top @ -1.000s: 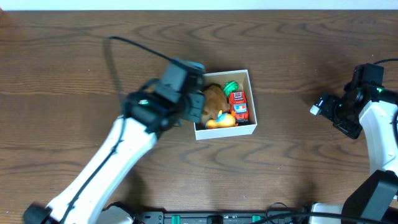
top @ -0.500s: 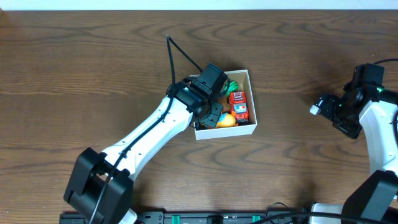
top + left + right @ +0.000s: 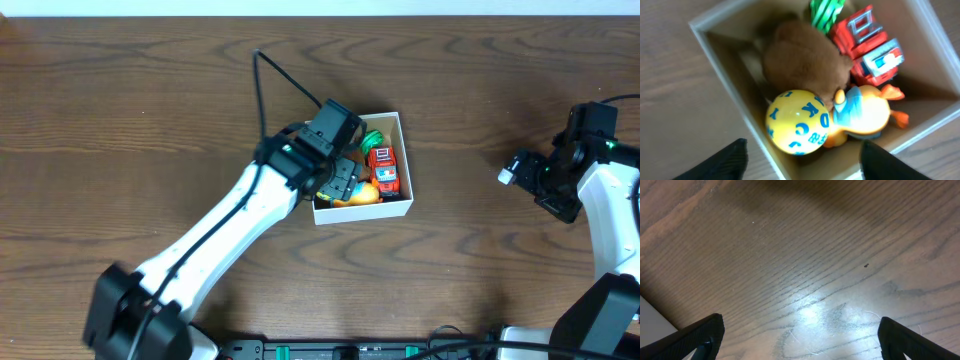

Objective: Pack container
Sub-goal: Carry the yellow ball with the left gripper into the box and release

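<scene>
Nearest the left wrist camera, the left gripper [image 3: 802, 165], poised over the container [image 3: 720, 70] with two dark fingers [image 3: 725, 160] spread wide and clamped on nothing. Just past them, down inside the box against its left wall, a yellow ball [image 3: 797, 122] printed with blue letters. Touching the ball on the right, an orange-and-yellow duck toy [image 3: 865, 112] with a blue patch on top. Behind the ball and pressed against it, a brown plush toy [image 3: 805, 62], filling the middle of the tan floor. Beside the plush, along the right wall, a red fire truck [image 3: 870, 45] with a white and blue cab. At the far wall, a green striped toy [image 3: 825, 10], only partly in frame. From overhead, white-walled box near the middle of the dark wooden table [image 3: 120, 130], lidless, left half hidden under the wrist of the left arm [image 3: 210, 240] reaching in diagonally from the near-left edge, a black cable [image 3: 275, 75] arching off it. Well apart, by the table's right edge, the right gripper [image 3: 805, 340], fingertips [image 3: 705, 335] wide apart above bare wood grain, gripping nothing.
</scene>
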`<state>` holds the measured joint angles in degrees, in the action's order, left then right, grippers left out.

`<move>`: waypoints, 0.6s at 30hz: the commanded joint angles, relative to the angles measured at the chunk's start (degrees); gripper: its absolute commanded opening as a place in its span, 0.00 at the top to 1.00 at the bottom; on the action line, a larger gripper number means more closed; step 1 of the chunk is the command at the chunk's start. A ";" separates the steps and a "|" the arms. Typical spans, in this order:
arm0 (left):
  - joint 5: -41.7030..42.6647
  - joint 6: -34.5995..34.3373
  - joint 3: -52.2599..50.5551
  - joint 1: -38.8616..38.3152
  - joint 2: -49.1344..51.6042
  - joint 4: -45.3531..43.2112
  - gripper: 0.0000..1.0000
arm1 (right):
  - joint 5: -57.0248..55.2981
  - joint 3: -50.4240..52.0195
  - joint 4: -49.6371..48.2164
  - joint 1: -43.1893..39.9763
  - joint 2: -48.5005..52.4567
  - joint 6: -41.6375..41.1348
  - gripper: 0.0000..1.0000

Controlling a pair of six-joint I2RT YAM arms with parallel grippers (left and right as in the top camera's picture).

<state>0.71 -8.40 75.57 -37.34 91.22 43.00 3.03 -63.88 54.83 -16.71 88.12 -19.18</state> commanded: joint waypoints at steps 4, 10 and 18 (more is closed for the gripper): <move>-1.62 1.11 0.52 0.02 -4.79 -2.29 0.94 | 0.07 0.24 0.02 -0.11 0.20 0.59 0.01; -1.60 1.07 0.42 0.02 -1.88 -1.46 0.94 | 0.07 0.24 0.00 -0.11 0.20 0.59 0.01; 0.04 0.63 0.37 0.02 6.03 1.70 0.94 | 0.04 0.24 0.00 -0.11 0.20 0.59 0.01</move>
<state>-0.19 -7.49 75.59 -37.34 94.24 44.21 3.03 -63.88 54.85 -16.71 88.12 -19.20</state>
